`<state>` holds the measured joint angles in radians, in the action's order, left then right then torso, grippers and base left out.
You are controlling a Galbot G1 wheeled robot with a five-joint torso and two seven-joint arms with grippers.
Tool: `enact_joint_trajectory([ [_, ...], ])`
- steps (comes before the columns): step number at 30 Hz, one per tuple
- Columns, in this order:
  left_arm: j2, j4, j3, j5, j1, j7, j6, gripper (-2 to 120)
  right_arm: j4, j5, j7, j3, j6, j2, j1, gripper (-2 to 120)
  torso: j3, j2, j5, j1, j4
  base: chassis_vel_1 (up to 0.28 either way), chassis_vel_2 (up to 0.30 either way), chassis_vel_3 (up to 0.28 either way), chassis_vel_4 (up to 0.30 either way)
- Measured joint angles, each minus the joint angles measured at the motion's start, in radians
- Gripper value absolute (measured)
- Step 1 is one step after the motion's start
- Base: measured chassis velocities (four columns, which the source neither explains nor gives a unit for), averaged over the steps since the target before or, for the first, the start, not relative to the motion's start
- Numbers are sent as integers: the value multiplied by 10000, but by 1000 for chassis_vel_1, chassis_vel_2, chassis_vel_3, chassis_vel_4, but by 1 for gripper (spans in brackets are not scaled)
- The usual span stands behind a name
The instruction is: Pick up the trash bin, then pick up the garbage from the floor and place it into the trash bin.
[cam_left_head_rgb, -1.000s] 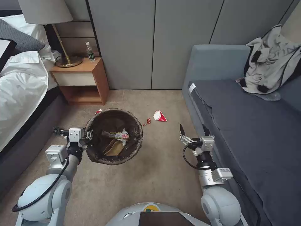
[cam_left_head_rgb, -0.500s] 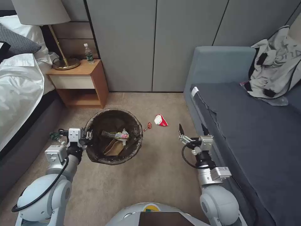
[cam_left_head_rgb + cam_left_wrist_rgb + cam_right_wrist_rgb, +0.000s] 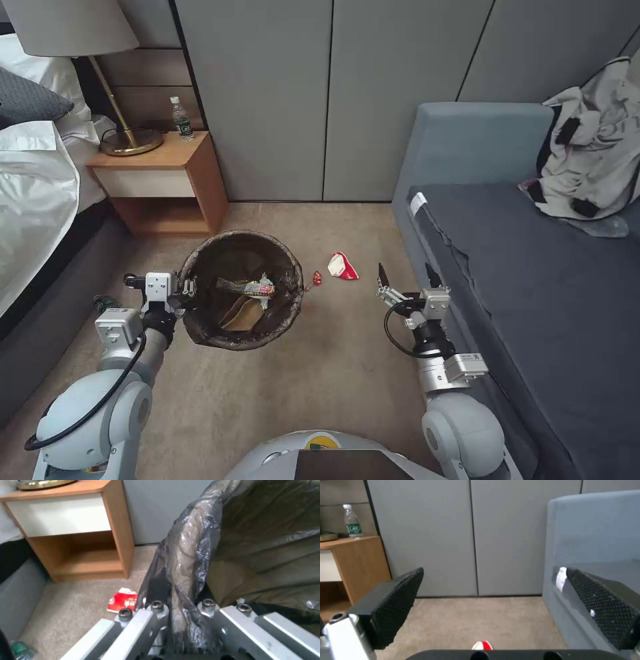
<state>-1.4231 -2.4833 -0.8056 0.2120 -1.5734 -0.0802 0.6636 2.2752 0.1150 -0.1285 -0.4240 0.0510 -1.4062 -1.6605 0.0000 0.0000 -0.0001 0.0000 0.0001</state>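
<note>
Left end effector is clamped on the trash bin at its rim, approx 9 o'clock side of the bin; in the left wrist view the fingers pinch the crinkled dark liner folded over the edge. Bin is held up off the carpet, w/ tan paper and a wrapper inside. Right end effector hangs wide open w/ nothing in it, beside the grey sofa. Red-and-white packet lies on the carpet at approx 10 o'clock from the right end effector, between bin and sofa. Small red scrap sits just off the bin's 3 o'clock edge. Another red packet lies on the floor near the nightstand.
</note>
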Motion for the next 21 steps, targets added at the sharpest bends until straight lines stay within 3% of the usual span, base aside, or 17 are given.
enact_joint_trajectory([
  [21, -16, -92, -76, 58, -53, 11, 28, 3, -91, -18, 8, 184, -52, 33, 227, 100, 0, 0, 0, 0, 1, -102, 105, 109, -118],
])
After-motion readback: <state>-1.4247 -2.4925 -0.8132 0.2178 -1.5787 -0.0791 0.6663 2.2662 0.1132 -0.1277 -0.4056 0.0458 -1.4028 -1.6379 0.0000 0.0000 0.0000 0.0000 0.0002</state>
